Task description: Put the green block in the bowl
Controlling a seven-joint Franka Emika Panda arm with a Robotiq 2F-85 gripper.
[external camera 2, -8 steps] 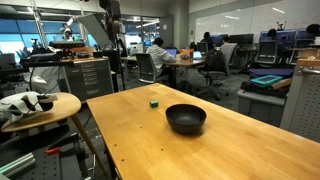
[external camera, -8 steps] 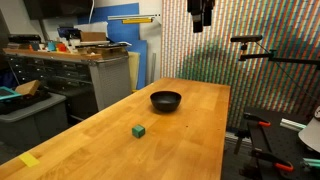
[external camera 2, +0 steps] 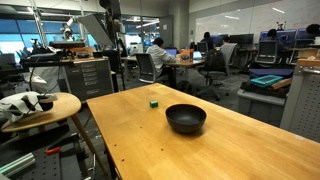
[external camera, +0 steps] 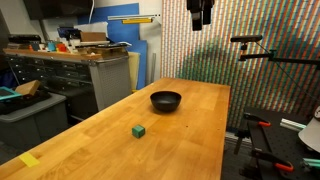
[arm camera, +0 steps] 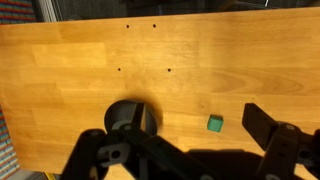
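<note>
You work at a long wooden table [external camera: 190, 140] in a lab with cabinets and a patterned wall behind it. In this exterior view nothing differs from half a second ago: the gripper [external camera: 200, 12] hangs in the same spot, high over the table's far end at the top edge of the picture. The bowl [external camera: 166, 100] sits well below it, and the green block [external camera: 138, 130] lies further out from the gripper than the bowl, apart from it on bare wood. You cannot read the finger spacing from here.

In the exterior view from the opposite end, the bowl [external camera 2: 186, 118] and the green block [external camera 2: 154, 101] also match their earlier places, with the block beyond the bowl and clear of it.

In the wrist view you look straight down on the table [arm camera: 90, 70]. The gripper [arm camera: 185, 150] is spread wide, holding and touching nothing. The bowl [arm camera: 130, 115] shows just beside one finger, partly hidden by it. The green block [arm camera: 215, 123] lies far below, between the fingers and nearer the opposite one.
</note>
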